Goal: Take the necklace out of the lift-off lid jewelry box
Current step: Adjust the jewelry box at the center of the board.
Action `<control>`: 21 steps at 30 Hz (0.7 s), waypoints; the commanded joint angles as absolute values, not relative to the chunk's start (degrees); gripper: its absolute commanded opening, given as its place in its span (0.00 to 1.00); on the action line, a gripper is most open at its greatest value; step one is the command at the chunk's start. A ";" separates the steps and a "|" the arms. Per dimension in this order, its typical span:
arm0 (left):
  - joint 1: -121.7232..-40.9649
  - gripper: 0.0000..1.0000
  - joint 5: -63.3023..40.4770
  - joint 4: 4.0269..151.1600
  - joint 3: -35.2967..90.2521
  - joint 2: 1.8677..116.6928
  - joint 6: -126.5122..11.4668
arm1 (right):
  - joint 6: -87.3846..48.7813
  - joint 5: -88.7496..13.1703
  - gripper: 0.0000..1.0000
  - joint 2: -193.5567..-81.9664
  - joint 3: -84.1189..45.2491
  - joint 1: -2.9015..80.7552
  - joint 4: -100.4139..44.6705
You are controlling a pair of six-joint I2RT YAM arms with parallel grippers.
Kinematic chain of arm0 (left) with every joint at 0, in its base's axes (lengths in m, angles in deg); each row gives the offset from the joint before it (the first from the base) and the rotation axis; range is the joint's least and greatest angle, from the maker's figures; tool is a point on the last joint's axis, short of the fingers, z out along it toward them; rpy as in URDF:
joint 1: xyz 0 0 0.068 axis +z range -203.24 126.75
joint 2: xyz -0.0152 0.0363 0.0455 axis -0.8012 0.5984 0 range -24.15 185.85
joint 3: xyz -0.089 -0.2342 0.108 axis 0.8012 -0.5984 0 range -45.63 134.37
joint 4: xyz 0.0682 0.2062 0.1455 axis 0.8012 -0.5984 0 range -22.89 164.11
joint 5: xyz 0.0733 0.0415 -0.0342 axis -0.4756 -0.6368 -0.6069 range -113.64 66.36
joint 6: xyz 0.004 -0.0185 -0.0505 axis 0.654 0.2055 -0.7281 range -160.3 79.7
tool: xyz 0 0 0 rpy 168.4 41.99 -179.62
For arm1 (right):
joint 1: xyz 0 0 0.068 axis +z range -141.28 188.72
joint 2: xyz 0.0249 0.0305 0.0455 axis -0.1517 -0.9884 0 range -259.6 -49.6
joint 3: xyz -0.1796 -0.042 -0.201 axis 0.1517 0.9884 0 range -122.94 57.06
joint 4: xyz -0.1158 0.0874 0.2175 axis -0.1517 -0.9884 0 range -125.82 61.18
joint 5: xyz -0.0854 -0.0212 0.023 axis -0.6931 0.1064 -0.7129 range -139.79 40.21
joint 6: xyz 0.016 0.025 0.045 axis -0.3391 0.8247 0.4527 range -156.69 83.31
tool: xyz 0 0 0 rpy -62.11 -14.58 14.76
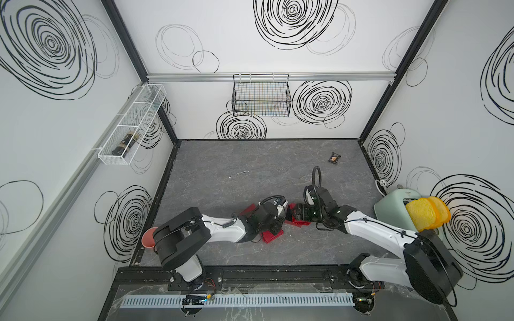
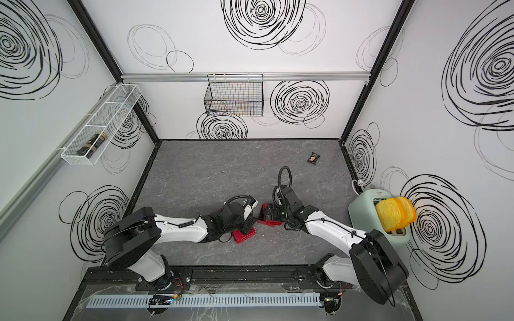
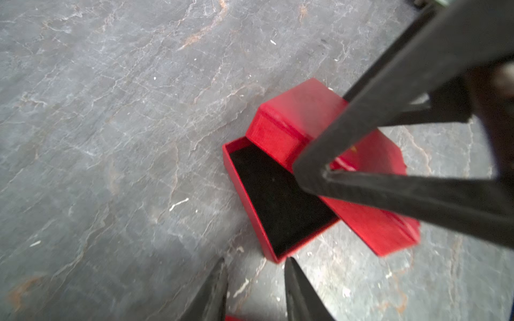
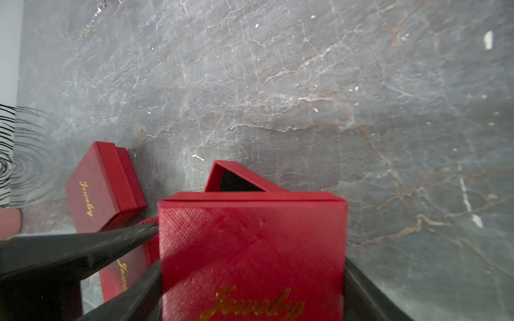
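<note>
On the grey desk (image 1: 222,155), toward the middle of the front edge: both arms stretched low and inward. In the right pincer (image 4: 253,266), clamped, the red lid (image 4: 250,236), tilted above the open box base (image 3: 278,200); only black lining visible inside. Left pincer (image 3: 254,278): narrowly parted, empty, just beside that base. Toward the far edge, well apart: the necklace (image 1: 241,173), seemingly already out, long axis roughly along that edge, probably nearer the left arm.

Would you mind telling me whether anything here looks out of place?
The open box shows only black lining, while a thin chain lies loose on the table well apart from it, probably the necklace.
</note>
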State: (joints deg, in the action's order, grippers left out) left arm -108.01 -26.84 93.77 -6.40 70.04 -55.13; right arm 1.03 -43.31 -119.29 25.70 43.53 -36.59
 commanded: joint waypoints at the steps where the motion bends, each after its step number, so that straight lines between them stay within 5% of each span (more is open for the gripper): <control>1: -107.13 0.37 -28.12 93.32 -3.86 71.69 -55.55 | 3.15 -42.93 0.80 -116.83 27.11 42.59 -34.51; 21: -106.96 0.30 -32.05 92.18 -3.57 69.42 -54.10 | 6.36 -39.38 0.80 -116.39 30.67 41.93 -27.99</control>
State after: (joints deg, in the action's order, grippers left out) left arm -107.18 -30.23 91.08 -2.99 71.75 -54.65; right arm 5.18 -39.90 -116.47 30.03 42.15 -30.04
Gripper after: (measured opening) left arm 0.299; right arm 0.834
